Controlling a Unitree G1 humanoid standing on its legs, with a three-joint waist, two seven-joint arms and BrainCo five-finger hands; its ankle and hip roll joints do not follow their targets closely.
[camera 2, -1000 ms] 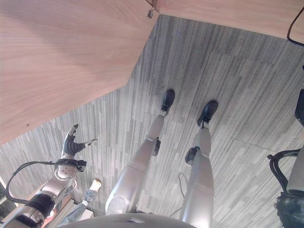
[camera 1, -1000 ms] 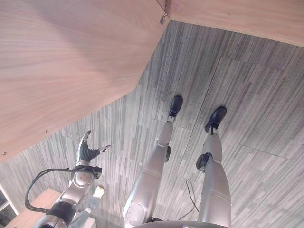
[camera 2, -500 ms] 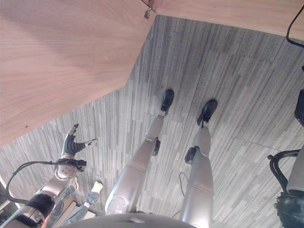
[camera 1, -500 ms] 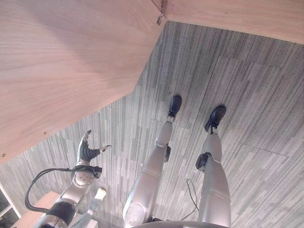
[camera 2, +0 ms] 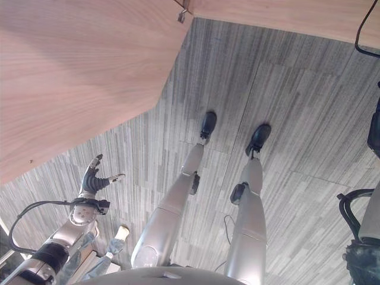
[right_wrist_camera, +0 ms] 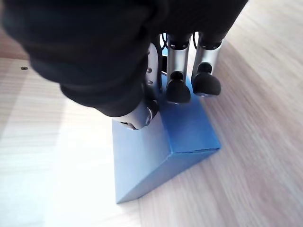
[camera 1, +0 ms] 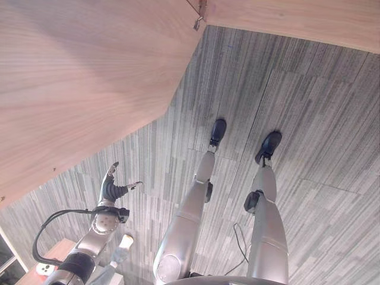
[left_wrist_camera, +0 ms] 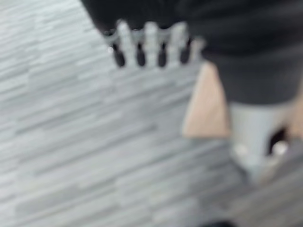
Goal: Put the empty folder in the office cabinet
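Observation:
The empty folder (right_wrist_camera: 156, 156) is a blue box-shaped file standing on a pale wooden surface (right_wrist_camera: 255, 118). My right hand (right_wrist_camera: 177, 87) grips its upper end, with the fingers curled over one face and the thumb pressed on the other. My left hand (camera 1: 110, 189) hangs low at the left over the grey carpet with its fingers (left_wrist_camera: 151, 45) spread and nothing in them. A large wooden cabinet panel (camera 1: 77, 77) fills the upper left of the eye views.
A second wooden panel (camera 1: 297, 18) runs along the top right and meets the first at a small metal fitting (camera 1: 198, 24). A low wooden table (camera 1: 50, 258) sits at the lower left. Grey striped carpet (camera 1: 309, 101) covers the floor.
The whole picture has drifted a little, so the camera moved. My left hand stays open at the lower left, shifted only slightly.

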